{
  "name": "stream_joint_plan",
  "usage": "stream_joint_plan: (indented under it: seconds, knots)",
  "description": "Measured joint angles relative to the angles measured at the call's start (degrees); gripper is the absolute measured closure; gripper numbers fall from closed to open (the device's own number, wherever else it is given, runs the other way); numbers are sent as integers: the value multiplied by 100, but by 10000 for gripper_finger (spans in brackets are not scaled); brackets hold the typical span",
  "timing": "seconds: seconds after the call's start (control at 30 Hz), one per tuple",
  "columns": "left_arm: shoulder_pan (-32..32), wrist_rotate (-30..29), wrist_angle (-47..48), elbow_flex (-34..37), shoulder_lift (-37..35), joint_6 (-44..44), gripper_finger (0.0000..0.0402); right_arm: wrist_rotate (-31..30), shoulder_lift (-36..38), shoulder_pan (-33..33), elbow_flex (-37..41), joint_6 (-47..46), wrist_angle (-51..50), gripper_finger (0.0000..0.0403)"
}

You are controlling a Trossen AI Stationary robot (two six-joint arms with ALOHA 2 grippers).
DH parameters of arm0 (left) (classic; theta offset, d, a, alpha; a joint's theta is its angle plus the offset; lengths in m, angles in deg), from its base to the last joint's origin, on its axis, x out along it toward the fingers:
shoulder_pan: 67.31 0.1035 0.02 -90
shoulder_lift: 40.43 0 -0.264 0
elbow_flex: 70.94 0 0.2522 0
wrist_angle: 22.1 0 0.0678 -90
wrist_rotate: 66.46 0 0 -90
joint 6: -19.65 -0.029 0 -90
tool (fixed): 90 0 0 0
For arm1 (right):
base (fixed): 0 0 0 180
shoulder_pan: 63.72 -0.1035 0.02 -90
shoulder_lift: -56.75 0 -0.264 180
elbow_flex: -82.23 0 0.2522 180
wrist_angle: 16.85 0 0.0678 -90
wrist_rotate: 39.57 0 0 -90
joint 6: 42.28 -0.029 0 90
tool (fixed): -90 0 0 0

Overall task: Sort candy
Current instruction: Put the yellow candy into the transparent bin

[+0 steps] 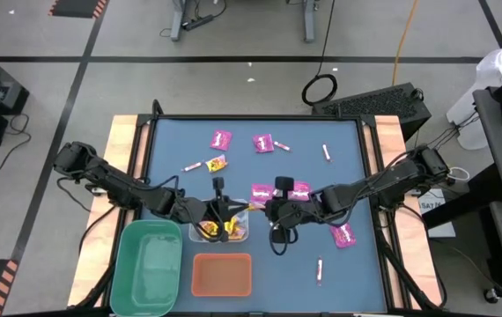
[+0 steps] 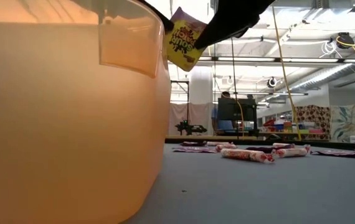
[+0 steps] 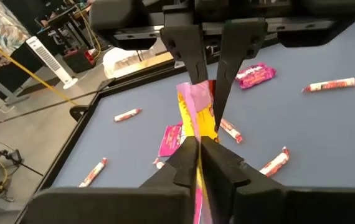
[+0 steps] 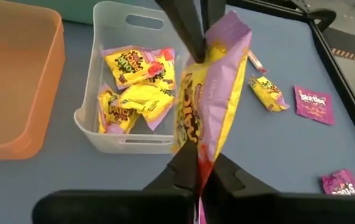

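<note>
Yellow packet (image 4: 205, 99) pinched at opposite edges by left gripper (image 1: 225, 208) and right gripper (image 1: 262, 210) together, held aloft beside clear bin (image 4: 103, 134) of yellow packets.

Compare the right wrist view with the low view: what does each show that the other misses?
Only the right wrist view shows the clear bin with yellow packets already inside, the empty orange bin's interior and a loose yellow packet on the mat. Only the low view shows several pink-and-white sticks lying across the table at surface level, with the orange bin filling the near left. Both show the held yellow packet pinched by the left end effector and the right end effector together.
</note>
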Motion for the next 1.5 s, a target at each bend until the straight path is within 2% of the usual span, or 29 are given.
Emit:
stream_joint_plan:
  seconds: [0.23, 0.33, 0.53, 0.67, 0.73, 0.93, 1.0, 1.1, 1.37, 1.5]
  knots:
    - [-25, -75, -118, 0, 0, 94, 287, -628, 0, -4, 0, -64, 6, 402]
    - [-89, -428, -151, 0, -1, 90, 263, -850, 0, -4, 2, -56, 11, 402]
    - [-382, -1481, 136, 2, -295, 155, 249, -1180, 4, -24, 2, -68, 6, 403]
    - [-607, -1638, 623, 2, -659, 557, 249, -1540, 110, -96, 4, -153, 6, 403]
    - [-703, -1646, 936, 2, -846, 808, 249, -1852, 208, -159, 4, -195, 32, 403]
    - [-824, -1660, 1655, 2, -1128, 1385, 249, -3606, 494, -513, 4, -353, 114, 403]
    - [-835, -1662, 1764, 2, -1132, 1501, 249, -3905, 568, -627, 4, -347, 284, 403]
    - [-837, -1658, 1929, 2, -1130, 1593, 249, -3893, 654, -752, 4, -331, 647, 403]
    - [-1005, -1551, 2065, 2, -1130, 1729, 249, -3062, 914, -1016, 4, -458, 1042, 403]
    - [-1147, -1553, 2062, 2, -1130, 1737, 249, -2612, 961, -1105, 4, 484, 986, 403]
